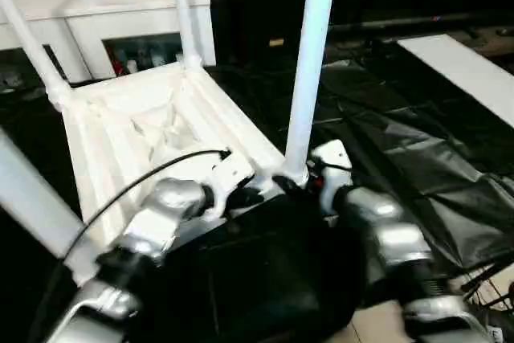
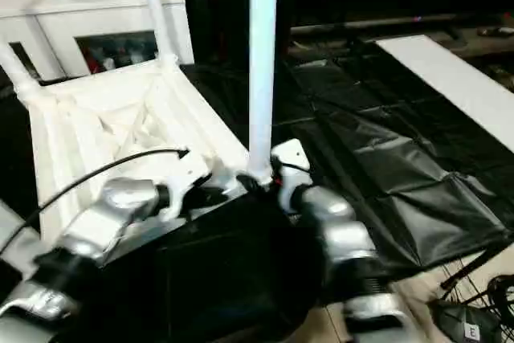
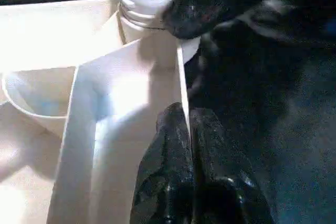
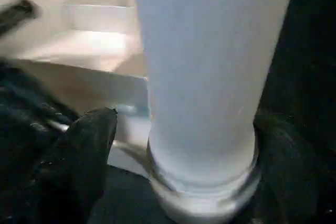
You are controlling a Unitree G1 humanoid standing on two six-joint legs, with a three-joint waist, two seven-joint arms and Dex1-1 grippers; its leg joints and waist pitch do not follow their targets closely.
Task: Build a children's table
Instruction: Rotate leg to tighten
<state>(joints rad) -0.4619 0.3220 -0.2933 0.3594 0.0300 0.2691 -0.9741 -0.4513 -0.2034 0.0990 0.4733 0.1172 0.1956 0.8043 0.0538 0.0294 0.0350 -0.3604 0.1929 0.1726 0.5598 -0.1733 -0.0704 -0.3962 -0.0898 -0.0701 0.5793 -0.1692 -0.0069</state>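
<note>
The white tabletop [image 1: 152, 126] lies upside down, its ribbed underside facing up. White legs stand in its corner sockets: one at the near right [image 1: 309, 70], one at the far right [image 1: 183, 14], one at the far left [image 1: 28, 38], one at the near left [image 1: 32, 206]. My left gripper [image 3: 188, 124] is shut on a thin rim wall of the tabletop [image 3: 131, 77], close to the near right socket. My right gripper [image 4: 189, 129] straddles the base of the near right leg [image 4: 210, 66]. Its fingers [image 4: 89, 145] stand open on either side, the one finger apart from the tube.
A white cabinet [image 1: 104, 6] with glass doors stands behind the tabletop. Black plastic sheeting [image 1: 401, 142] covers the work table to the right, with a white board [image 1: 466, 70] along its far edge. Cables [image 1: 490, 279] lie at the near right. A dark bulk [image 1: 257, 279] sits under my forearms.
</note>
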